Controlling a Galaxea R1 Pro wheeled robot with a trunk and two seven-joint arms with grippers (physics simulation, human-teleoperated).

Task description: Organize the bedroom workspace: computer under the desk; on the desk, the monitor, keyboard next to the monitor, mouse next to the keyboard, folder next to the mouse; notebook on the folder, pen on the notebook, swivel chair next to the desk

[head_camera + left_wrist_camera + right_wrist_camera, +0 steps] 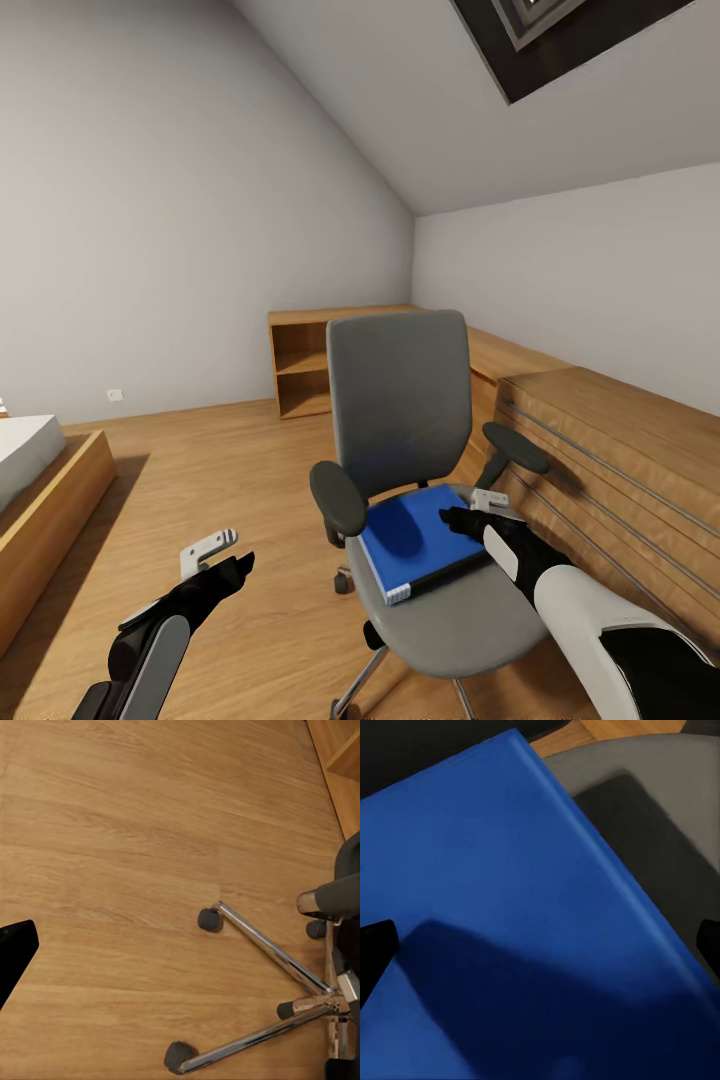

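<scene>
The right gripper (462, 520), fingers spread, hovers above the blue folder (425, 545) on the swivel chair (400, 400) seat, apparently positioned for pickup; left gripper (232, 562) state indeterminable.

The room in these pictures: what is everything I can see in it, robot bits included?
chair: one, grey with dark armrests, chrome wheeled base, centre of the room
folder: one, bright blue, flat on the chair seat
shelf unit: one, light wood, against the back wall
low cabinet: one, light wood, along the right wall
bed: one, white top on a wood frame, far left
floor: wood boards
left hand: black, above the floor, seemingly open
right hand: black, over the folder, open
</scene>
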